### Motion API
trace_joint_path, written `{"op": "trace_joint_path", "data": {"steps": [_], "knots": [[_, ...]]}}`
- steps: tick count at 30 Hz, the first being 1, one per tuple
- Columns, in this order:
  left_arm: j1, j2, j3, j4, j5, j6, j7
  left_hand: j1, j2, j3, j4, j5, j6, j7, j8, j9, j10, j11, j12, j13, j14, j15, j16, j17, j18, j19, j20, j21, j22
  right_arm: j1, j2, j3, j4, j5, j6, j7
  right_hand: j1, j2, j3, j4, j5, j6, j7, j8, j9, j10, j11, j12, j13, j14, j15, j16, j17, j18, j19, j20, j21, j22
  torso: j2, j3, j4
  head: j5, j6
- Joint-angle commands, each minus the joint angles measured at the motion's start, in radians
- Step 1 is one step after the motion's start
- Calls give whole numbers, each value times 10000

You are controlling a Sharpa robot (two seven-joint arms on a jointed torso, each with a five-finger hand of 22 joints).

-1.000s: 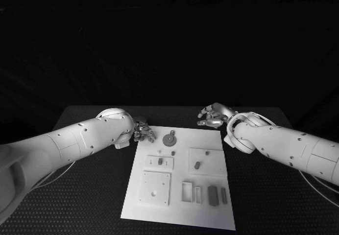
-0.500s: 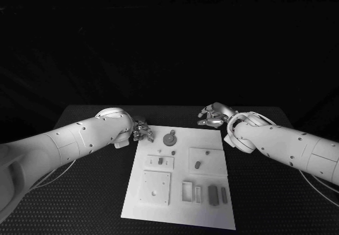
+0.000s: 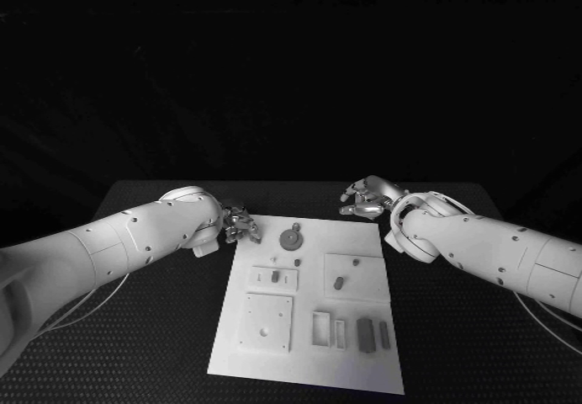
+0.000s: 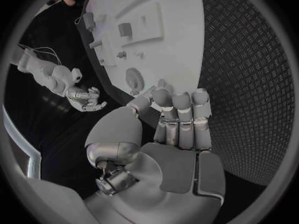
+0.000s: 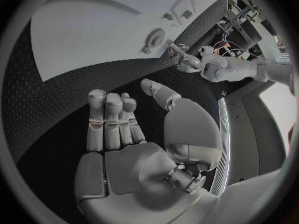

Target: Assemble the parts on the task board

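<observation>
The left hand (image 3: 243,227) hung nearly closed, probably on something, beside the board (image 3: 309,370) near the gear (image 3: 291,239); the right hand (image 3: 364,200), empty, fingers apart, waited.

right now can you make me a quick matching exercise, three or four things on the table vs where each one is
Things:
1. round gear part
2. left hand
3. right hand
4. square plate with a hole

Places:
A. near half of the task board, on the robot's left side
B. far end of the board
C. beyond the board's far right corner
D. at the board's far left corner

Pairs: 1-B, 2-D, 3-C, 4-A
</observation>
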Motion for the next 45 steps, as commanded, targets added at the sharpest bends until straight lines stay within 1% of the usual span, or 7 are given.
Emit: {"op": "trace_joint_path", "data": {"steps": [1,9,16,28,33,37,45], "knots": [[3,-115,7,243,797,-341,-33,41,-49,55,-1,184,282,-226,215,375,133,-10,24,-12,148,-32,66,17,-134,85,-933,72,195,-3,-14,3,9,-37,21,69,-86,-3,-25,-30,29,238,137,23,-17,-1097,163,58,-14,-55,-8,49,-15,452,5,-55,-48,176,-9,0,14,11,-5],[126,-704,12,1314,1070,-379,-140,-20,-91,72,-20,431,357,-264,265,428,244,-49,45,-15,244,-52,93,27,-122,154,-958,120,194,-1,-80,3,30,-26,22,56,-90,-2,-27,-29,31,237,138,23,-17,-1099,163,60,-17,-56,-8,50,-18,452,5,-55,-49,176,-42,-11,83,131,-21],[277,-1135,8,2067,1068,-310,-240,-4,-112,95,-44,496,375,-277,276,444,274,-63,46,-18,272,-55,99,30,-117,169,-966,133,194,0,-71,3,32,-21,36,51,-90,-3,-27,-30,32,238,137,23,-17,-1100,162,61,-20,-58,-8,50,-19,452,4,-56,-50,176,-83,-30,175,86,-43],[268,-1754,-24,3295,703,-1463,-259,3,-194,116,-46,720,460,-320,322,489,366,-107,65,-15,401,-99,136,41,-98,280,-994,196,189,0,-96,2,25,-20,76,48,-91,-2,-27,-31,33,240,136,26,-17,-1104,162,62,-26,-61,-8,49,-23,452,1,-55,-54,175,-63,-26,125,96,-102],[239,-1907,-118,3688,563,-1624,-267,-28,-226,124,-49,978,505,-344,349,521,389,-131,90,-2,461,-139,144,46,-87,341,-1014,230,184,0,-124,2,38,-20,67,48,-89,-1,-25,-32,35,241,136,26,-17,-1106,162,63,-28,-63,-8,49,-25,452,0,-55,-55,175,-66,-28,151,40,-127],[214,-2031,-219,4012,581,-1534,-367,-247,-216,91,-75,1885,604,-388,452,619,423,-171,119,-21,518,-178,180,76,-86,387,-1030,266,184,0,-131,2,45,-20,66,51,-87,-1,-24,-34,37,242,136,27,-17,-1107,162,63,-30,-65,-8,48,-26,452,-2,-56,-56,175,-67,-30,152,50,-151],[148,-2188,-387,4349,-93,-1316,-599,-249,-273,109,-94,2034,623,-412,498,677,457,-196,150,-45,553,-198,212,98,-73,414,-1052,304,193,0,-157,2,52,-20,66,41,-82,-2,-20,-39,40,244,135,28,-17,-1110,161,63,-34,-68,-9,47,-29,452,-6,-55,-60,175,-65,-14,135,32,-172]]}}
